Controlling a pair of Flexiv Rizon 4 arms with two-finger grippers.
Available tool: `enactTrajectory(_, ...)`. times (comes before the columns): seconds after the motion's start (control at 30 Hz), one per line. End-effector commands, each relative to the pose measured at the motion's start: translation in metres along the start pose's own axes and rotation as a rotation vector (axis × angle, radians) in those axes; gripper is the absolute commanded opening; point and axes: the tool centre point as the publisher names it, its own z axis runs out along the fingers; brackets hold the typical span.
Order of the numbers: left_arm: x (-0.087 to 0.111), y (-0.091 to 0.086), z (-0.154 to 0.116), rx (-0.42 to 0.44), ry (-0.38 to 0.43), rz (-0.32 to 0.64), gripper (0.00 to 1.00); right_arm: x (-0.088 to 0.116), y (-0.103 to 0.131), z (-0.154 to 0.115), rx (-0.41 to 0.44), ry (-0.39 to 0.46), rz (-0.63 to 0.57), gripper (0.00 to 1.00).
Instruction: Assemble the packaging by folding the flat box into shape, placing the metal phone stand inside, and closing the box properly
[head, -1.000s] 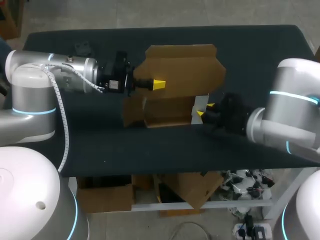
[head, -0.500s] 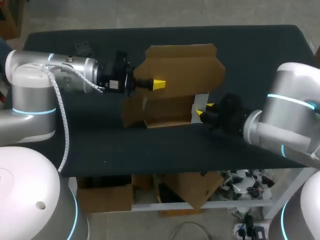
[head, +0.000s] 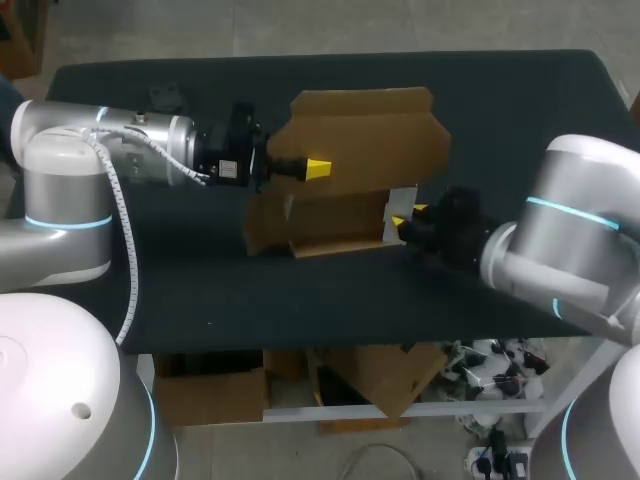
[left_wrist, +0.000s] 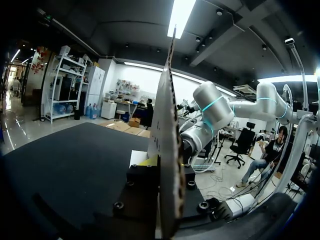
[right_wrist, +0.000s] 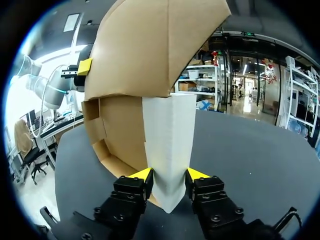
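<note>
A brown cardboard box (head: 350, 140), half folded, stands at the middle of the black table (head: 520, 100) with its large flap raised. My left gripper (head: 316, 168) comes in from the left and is shut on that flap, which the left wrist view shows edge-on as a thin cardboard panel (left_wrist: 167, 125). At the box's right end is a white folded piece (head: 402, 203). My right gripper (head: 405, 220) is shut on it. In the right wrist view, both yellow fingertips press the sides of the white piece (right_wrist: 170, 135), with the brown box (right_wrist: 150, 45) arching above. I see no phone stand that I can make out.
A small dark object (head: 165, 97) lies at the table's back left corner. Bare black tabletop stretches in front of the box and to its back right.
My right arm's elbow has swung a little to the left while its gripper stays at the white piece. The box and left arm have not moved.
</note>
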Motion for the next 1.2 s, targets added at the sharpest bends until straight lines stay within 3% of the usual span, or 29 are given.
enactTrajectory(0.03,-0.0006,0.005,0.0036,0.0,0.002,-0.001,0.0,0.004,-0.001,0.0079,-0.008,-0.199,0.001,0.43)
enactTrajectory(0.87,-0.0006,0.005,0.0036,0.0,0.002,-0.001,0.0,-0.0001,0.0055,0.0051,-0.03,-0.308,0.055,0.36)
enactTrajectory(1.2,-0.0006,0.005,0.0036,0.0,0.002,-0.001,0.0,-0.0002,0.0078,0.0042,-0.015,-0.33,0.076,0.22)
